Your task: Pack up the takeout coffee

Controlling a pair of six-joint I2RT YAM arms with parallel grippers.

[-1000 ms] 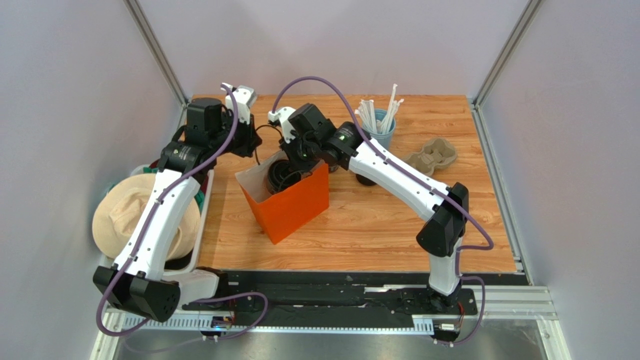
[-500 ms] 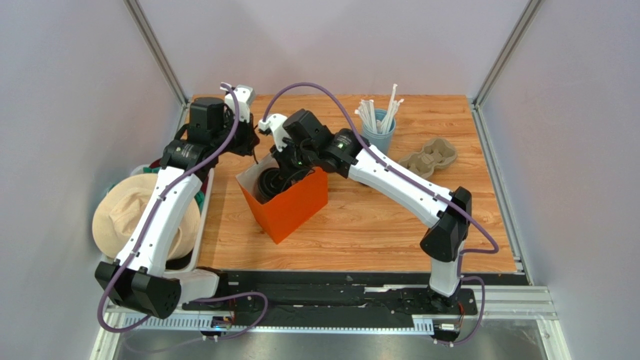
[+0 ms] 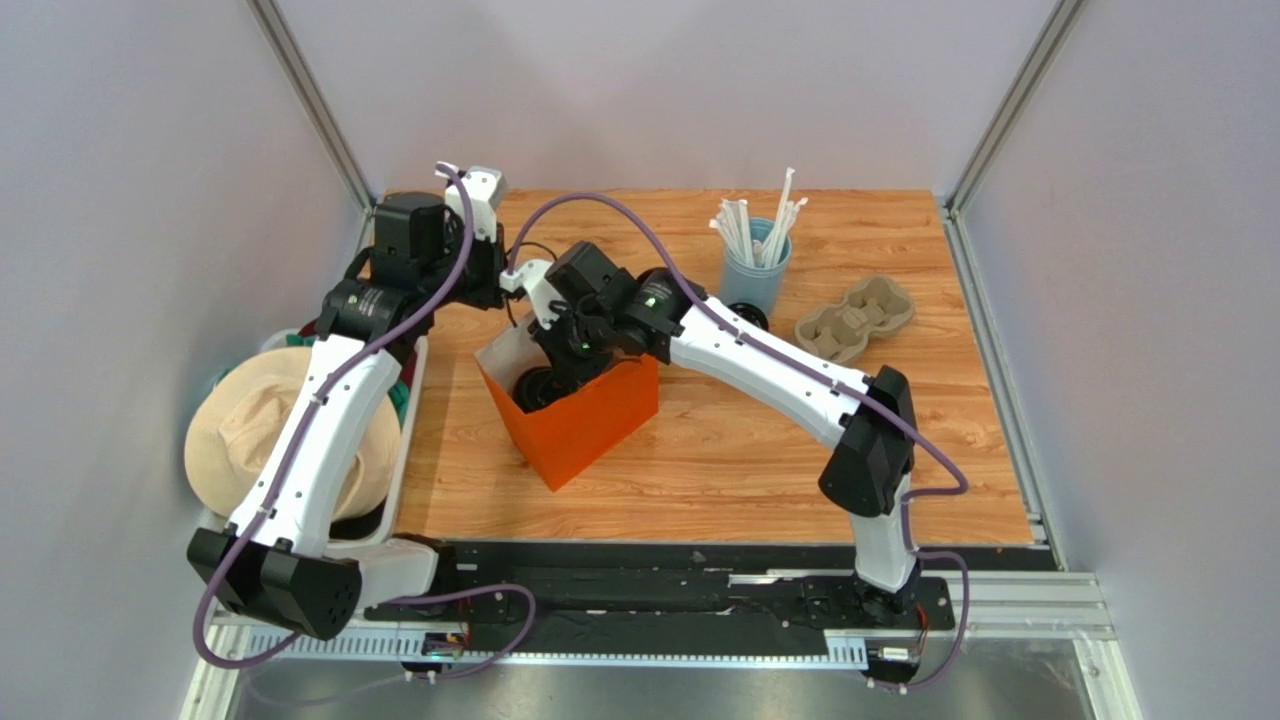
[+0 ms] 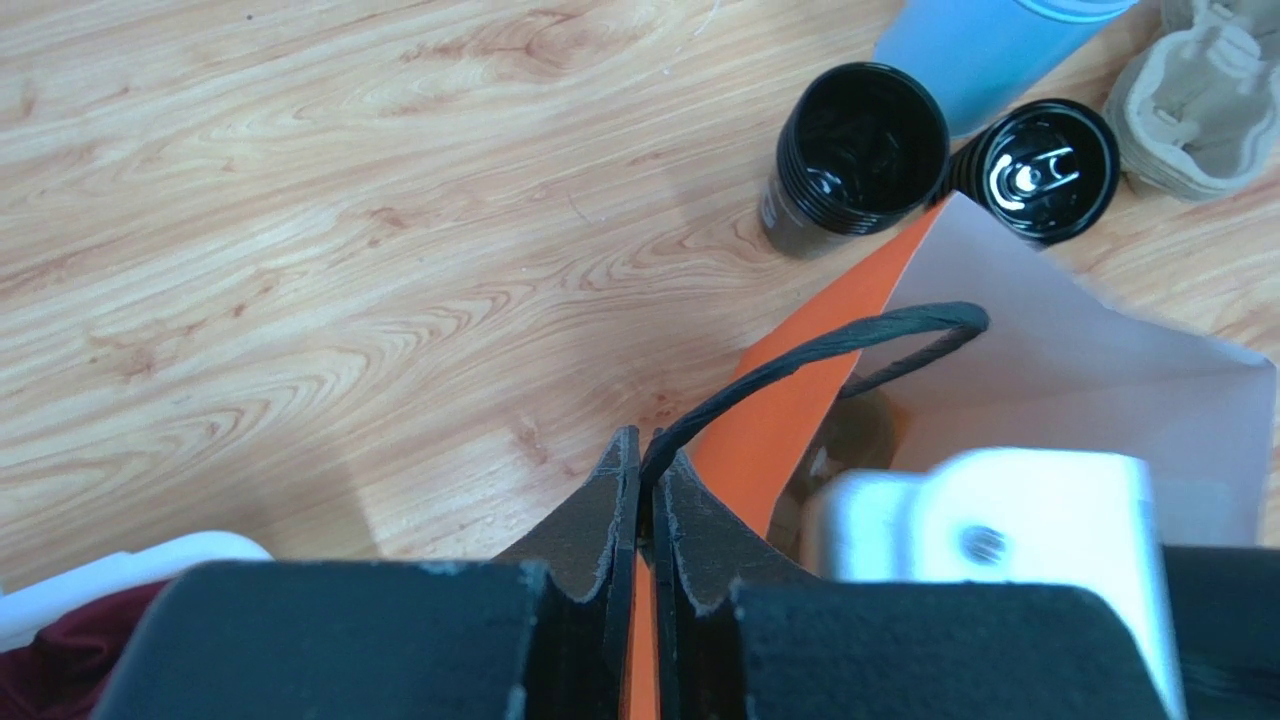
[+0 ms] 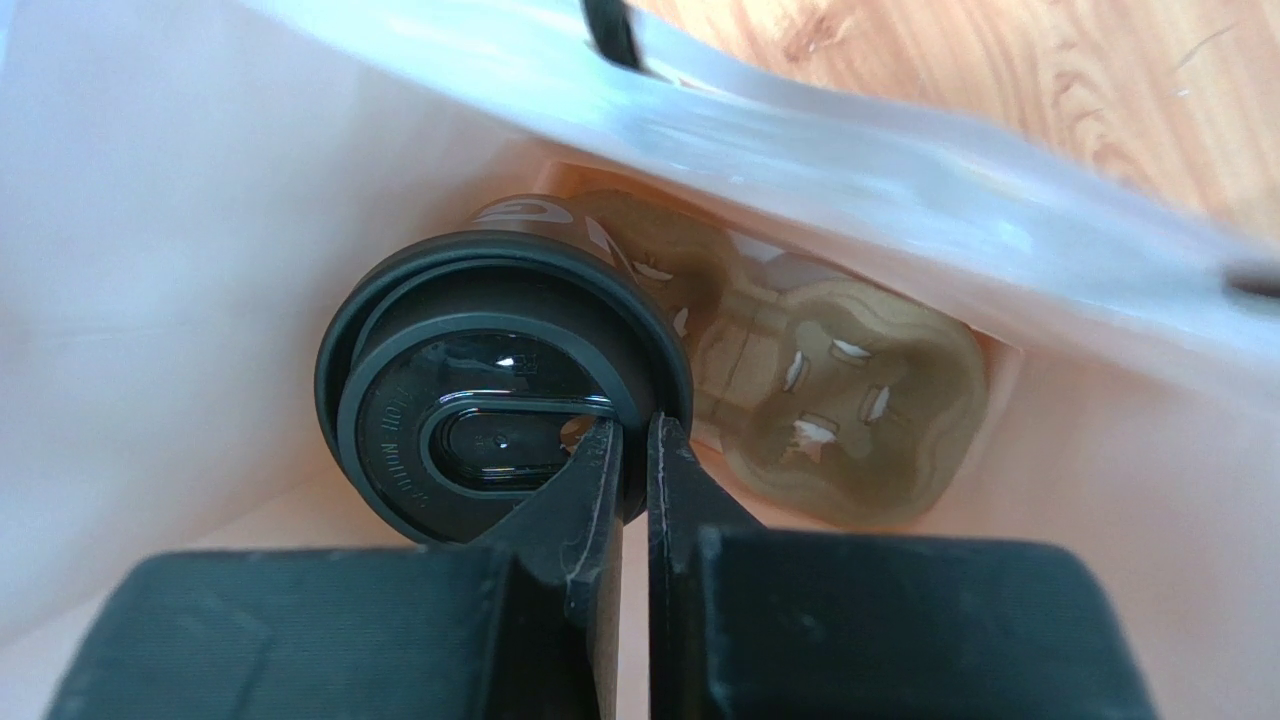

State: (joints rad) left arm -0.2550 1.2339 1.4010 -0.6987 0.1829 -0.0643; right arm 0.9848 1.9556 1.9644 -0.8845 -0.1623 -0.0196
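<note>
Inside the orange paper bag (image 3: 589, 428), toward 9 o'clock of the surface (image 3: 751, 465), the coffee cup (image 5: 496, 375) hangs from the right jaws. They are clenched on the rim of its black lid (image 5: 383, 360), at about the lid's 4 o'clock edge. Just beside the cup, at 3 o'clock in the wrist view, a cardboard tray (image 5: 849, 398) lies on the bag's floor. Whether the cup already sits in one of its wells cannot be told. The left jaws are clenched on the bag's black cord handle (image 4: 842, 338), holding the mouth open.

The weak point is probably the grip itself. Only the lid's rim is pinched, so the lid could pop off and the cup drop and spill. If the cup is let go over a ridge of the tray rather than a well, it may settle tilted and tip against the paper wall. The right arm (image 3: 766, 360) fills much of the opening, so lifting out could catch the rim or the handle and drag the bag. A spare open cup (image 4: 857, 150) and a lidded one (image 4: 1047, 168) stand close at the bag's far side and could be knocked.

A second ago the cup was higher, level with the bag's mouth, and the right wrist stood nearer the bag's 1 o'clock corner. The wrist has since dropped and swung toward 7 o'clock, taking the cup well below the rim. The left arm (image 3: 323, 435) and the bag have barely shifted.
</note>
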